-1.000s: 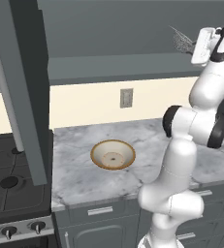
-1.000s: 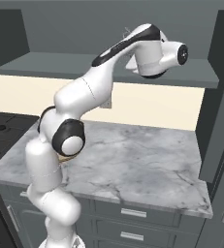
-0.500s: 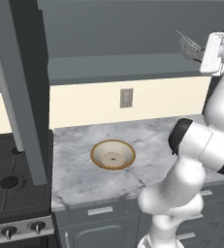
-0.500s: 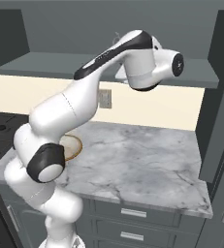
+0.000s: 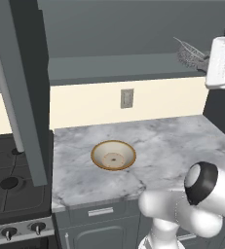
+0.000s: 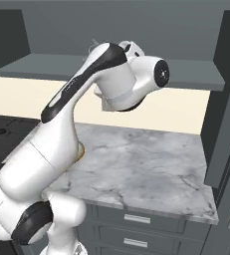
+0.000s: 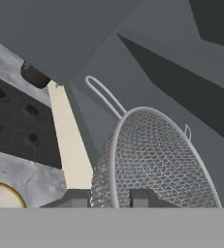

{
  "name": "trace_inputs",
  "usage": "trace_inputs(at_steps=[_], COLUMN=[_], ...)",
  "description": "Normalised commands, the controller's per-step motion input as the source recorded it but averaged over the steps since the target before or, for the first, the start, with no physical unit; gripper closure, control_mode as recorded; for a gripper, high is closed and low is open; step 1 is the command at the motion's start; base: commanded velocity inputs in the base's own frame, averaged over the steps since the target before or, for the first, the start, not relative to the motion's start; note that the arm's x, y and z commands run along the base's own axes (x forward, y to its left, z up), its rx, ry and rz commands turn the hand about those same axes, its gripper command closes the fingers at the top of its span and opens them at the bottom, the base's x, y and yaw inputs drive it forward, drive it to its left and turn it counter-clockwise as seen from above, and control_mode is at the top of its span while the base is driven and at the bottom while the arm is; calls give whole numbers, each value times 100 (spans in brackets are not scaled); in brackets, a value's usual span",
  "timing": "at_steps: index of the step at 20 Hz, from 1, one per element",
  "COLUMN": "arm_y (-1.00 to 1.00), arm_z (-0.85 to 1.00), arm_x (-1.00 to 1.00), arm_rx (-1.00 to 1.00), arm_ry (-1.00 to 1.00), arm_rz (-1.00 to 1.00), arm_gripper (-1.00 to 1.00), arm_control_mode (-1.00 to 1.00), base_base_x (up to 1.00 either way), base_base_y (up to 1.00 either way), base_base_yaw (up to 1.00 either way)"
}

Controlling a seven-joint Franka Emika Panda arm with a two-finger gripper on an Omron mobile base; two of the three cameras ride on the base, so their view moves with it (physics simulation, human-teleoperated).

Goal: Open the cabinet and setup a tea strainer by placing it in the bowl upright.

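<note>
Holding the tea strainer (image 7: 152,160) clenched in my end effector (image 7: 111,196) up at the open cabinet (image 5: 119,68) shelf, I judge the carry is starting; next I must lower it upright into the bowl (image 5: 113,155) on the tabletop (image 5: 172,141).

cabinet (image 5: 109,39): dark grey | tea strainer (image 7: 152,160): silver mesh | bowl (image 5: 113,155): cream, tan rim | counter (image 5: 162,146): grey-veined marble

Tabletop: grey-veined marble (image 5: 162,146), lit evenly.
Wall: cream strip (image 5: 84,104) behind it, with a grey outlet plate (image 5: 127,98).
Stove: black cooktop (image 5: 9,177) at left, knobs (image 5: 21,230) along its near edge.
Drawers: grey fronts with short silver handles (image 6: 136,219) below.
</note>
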Motion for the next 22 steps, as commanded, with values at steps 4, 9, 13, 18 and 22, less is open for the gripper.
trace_inputs(at_steps=[4, 9, 13, 18, 22], arm_y=[67, 50, 43, 55, 46], arm_z=[3, -22, -44, -43, -61], arm_x=[-100, -100, -98, -74, -39], arm_rx=[-7, -2, 0, -2, -1], arm_ry=[1, 1, 0, 2, 10], arm_rz=[0, 0, 0, 0, 1], arm_gripper=[100, 100, 100, 100, 100], arm_control_mode=[-100, -100, -100, -100, -100], base_base_x=[0, 0, 0, 0, 0], base_base_y=[0, 0, 0, 0, 0], base_base_yaw=[0, 0, 0, 0, 0])
